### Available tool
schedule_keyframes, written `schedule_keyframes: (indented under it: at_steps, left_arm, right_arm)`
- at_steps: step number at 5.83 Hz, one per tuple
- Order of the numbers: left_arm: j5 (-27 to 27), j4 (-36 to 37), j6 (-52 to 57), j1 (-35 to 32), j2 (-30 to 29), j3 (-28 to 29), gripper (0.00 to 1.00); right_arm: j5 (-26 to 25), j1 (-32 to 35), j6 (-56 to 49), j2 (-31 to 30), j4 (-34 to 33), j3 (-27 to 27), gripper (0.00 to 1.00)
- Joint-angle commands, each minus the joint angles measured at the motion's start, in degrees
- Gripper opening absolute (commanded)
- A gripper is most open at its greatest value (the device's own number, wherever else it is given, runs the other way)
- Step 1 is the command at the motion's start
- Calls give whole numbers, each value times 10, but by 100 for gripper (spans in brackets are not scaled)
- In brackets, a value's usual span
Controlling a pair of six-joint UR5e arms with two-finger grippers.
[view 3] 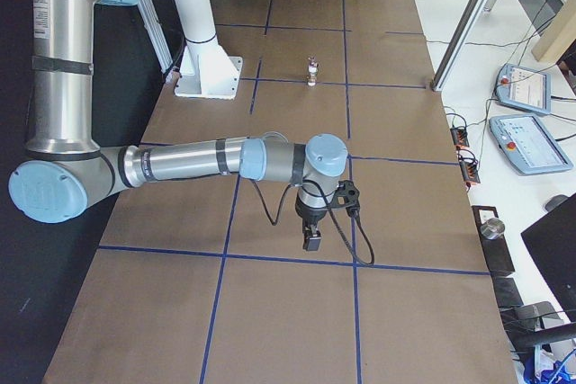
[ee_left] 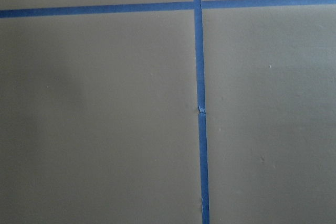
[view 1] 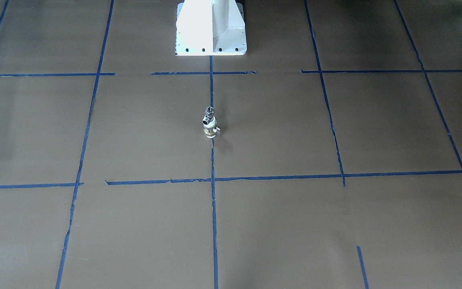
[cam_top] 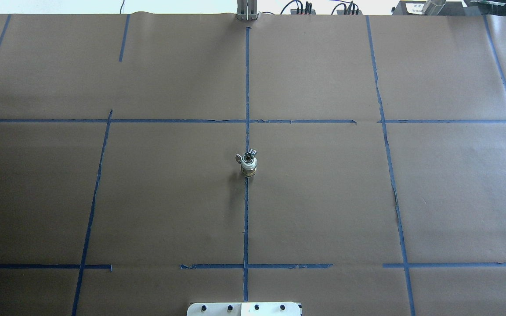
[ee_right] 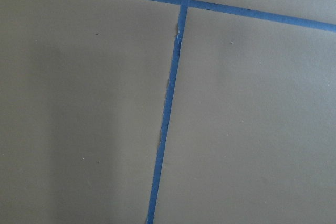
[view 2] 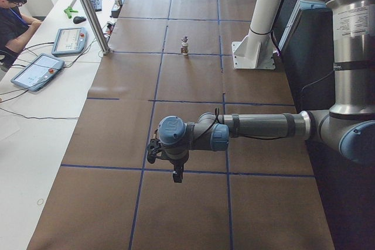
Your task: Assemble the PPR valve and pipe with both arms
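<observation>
PPR valve [view 1: 210, 131], stubby brass-and-white, stands mid-frame on the brown surface [view 1: 295, 132], shiny chrome pipe [view 1: 209, 112] seemingly joined atop. My left tool [view 2: 176, 174] and right tool [view 3: 311, 240] hang far off; both are empty, though I cannot tell if they are open or closed. Assembly looks done; next, stay clear.

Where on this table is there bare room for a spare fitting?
The squares of paper either side of the centre tape line lie bare, left and right of the stacked valve and pipe. Only that spot on the line, ahead of the robot's base, is taken. Farther out, the left gripper and right gripper hang over the table ends.
</observation>
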Motion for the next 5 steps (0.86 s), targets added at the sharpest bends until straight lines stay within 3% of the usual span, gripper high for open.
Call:
schedule_keyframes:
  at_steps: [1, 5]
  left_arm:
    - [-1, -2, 0, 0, 5, -5, 100]
    - [-4, -2, 1, 0, 9, -5, 100]
  right_arm:
    - [-3, 1, 22, -2, 8, -13, 100]
    - [-1, 0, 16, 8, 14, -17, 100]
